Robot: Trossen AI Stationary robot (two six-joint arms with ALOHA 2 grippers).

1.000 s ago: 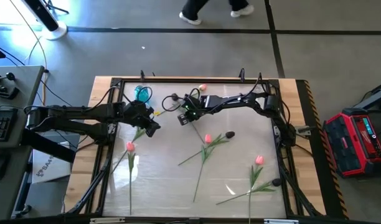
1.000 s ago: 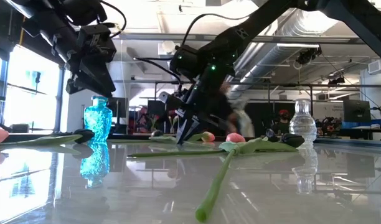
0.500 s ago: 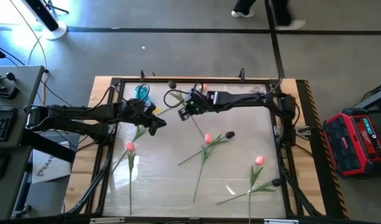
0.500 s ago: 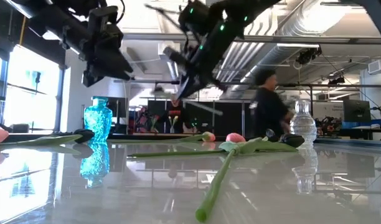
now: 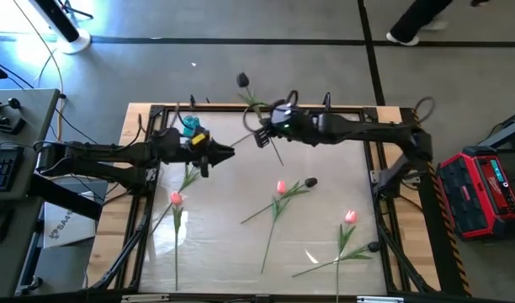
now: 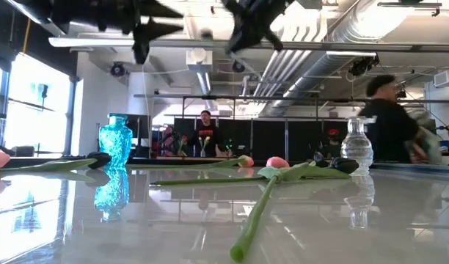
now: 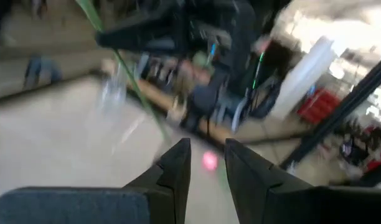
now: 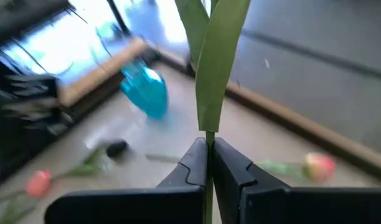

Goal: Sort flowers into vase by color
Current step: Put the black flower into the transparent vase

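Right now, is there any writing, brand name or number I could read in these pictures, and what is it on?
"SA": the start of dark print on the white box beside the table; the rest cannot be read.
Red case: it carries a pale label, too small to read.
No other text can be read in any view.

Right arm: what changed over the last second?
The right gripper, shut on a dark tulip, lifted it off the table and swung it toward the far edge. The left gripper rose and advanced toward it. The other flowers and the blue vase stayed put.
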